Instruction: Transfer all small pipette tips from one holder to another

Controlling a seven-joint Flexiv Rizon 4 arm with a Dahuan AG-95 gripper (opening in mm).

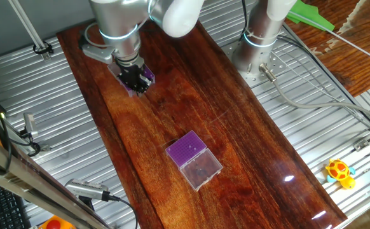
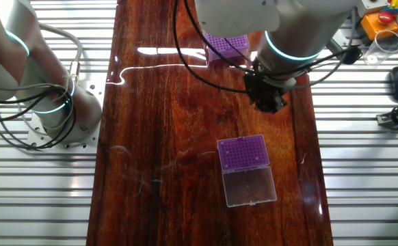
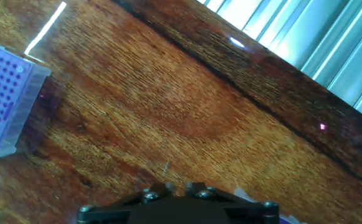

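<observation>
Your black claw (image 2: 269, 101) hangs above the dark wooden desk (image 2: 158, 123), and its fingers are together. A purple perforated tip holder (image 1: 148, 77) sits just beside it near one end of the desk. The other purple tip holder with its clear open lid (image 2: 245, 169) lies well apart, toward the desk's middle.

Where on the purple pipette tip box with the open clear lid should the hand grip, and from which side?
Grip the purple pipette tip box across its two short end walls, coming from straight above. Its body is rectangular and upright; the clear lid lies flat along one long side, blocking that side.
</observation>
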